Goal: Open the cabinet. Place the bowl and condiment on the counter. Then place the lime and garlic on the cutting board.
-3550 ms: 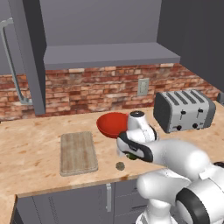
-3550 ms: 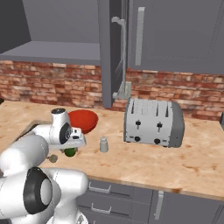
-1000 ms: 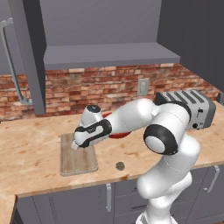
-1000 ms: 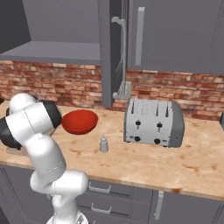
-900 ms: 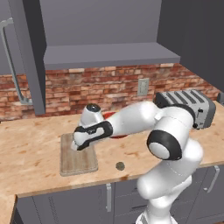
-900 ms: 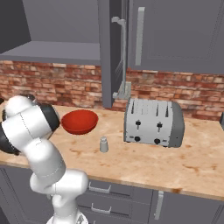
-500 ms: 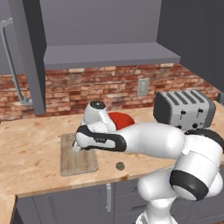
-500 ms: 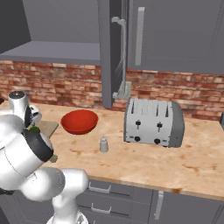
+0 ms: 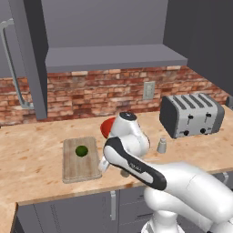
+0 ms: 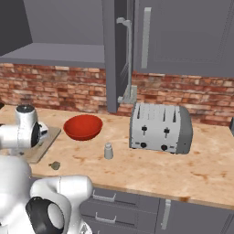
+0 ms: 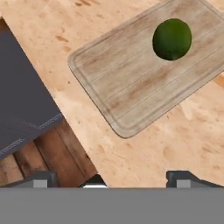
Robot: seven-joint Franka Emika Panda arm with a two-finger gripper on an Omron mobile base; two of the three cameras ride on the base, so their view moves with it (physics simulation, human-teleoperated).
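Grey-brown garlic (image 10: 55, 165) lies on the counter (image 10: 137, 167) beside the spread, empty pincer (image 11: 111, 177), off the cutting board (image 9: 81, 159).

The lime (image 9: 81, 150) now lies free on the cutting board (image 9: 80, 167), no longer carried at the counter's front edge; the gripper (image 11: 111, 177) is spread wide and drawn back off the board toward the near edge.
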